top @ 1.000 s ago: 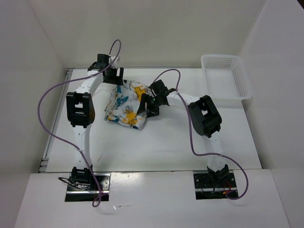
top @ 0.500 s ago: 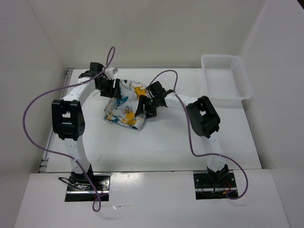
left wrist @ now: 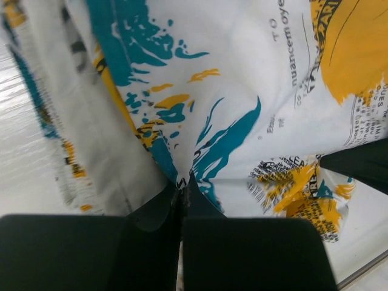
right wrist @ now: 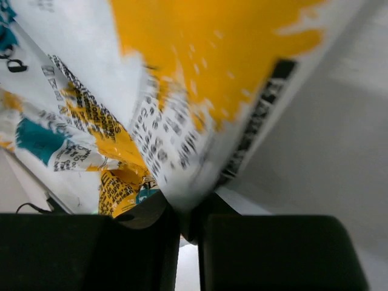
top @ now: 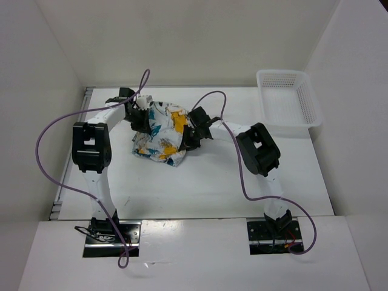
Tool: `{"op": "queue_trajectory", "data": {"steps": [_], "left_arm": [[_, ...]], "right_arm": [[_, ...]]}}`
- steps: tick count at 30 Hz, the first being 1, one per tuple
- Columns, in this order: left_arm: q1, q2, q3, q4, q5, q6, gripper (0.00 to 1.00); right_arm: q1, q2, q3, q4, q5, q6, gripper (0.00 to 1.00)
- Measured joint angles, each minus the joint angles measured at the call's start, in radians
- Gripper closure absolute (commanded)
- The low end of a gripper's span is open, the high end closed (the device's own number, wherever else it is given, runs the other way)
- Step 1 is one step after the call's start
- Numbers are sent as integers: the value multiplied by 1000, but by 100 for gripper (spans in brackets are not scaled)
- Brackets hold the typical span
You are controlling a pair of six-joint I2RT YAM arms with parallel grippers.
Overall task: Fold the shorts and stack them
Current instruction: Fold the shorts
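We're pinching the shorts (top: 159,134) w/ L fingers (left wrist: 151,209) and R fingers (right wrist: 142,215), both clamped now, apart a sec ago. Fabric's bunching tighter, sitting toward the counter's (top: 200,182) far edge, left of centre.

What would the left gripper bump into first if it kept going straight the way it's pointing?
The shorts: the left gripper is pinching a fold, and more printed fabric fills the view straight ahead. The right gripper probably lies beyond, but depth is hard to judge.
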Motion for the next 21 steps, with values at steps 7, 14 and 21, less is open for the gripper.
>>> {"op": "queue_trajectory", "data": {"steps": [7, 14, 21], "left_arm": [[21, 2, -17, 1, -14, -3, 100], [31, -8, -30, 17, -53, 1, 31], [38, -128, -58, 20, -91, 3, 10]], "right_arm": [[-5, -44, -73, 44, 23, -43, 83], [-9, -82, -84, 42, -61, -102, 26], [-13, -112, -140, 44, -116, -126, 26]]}}
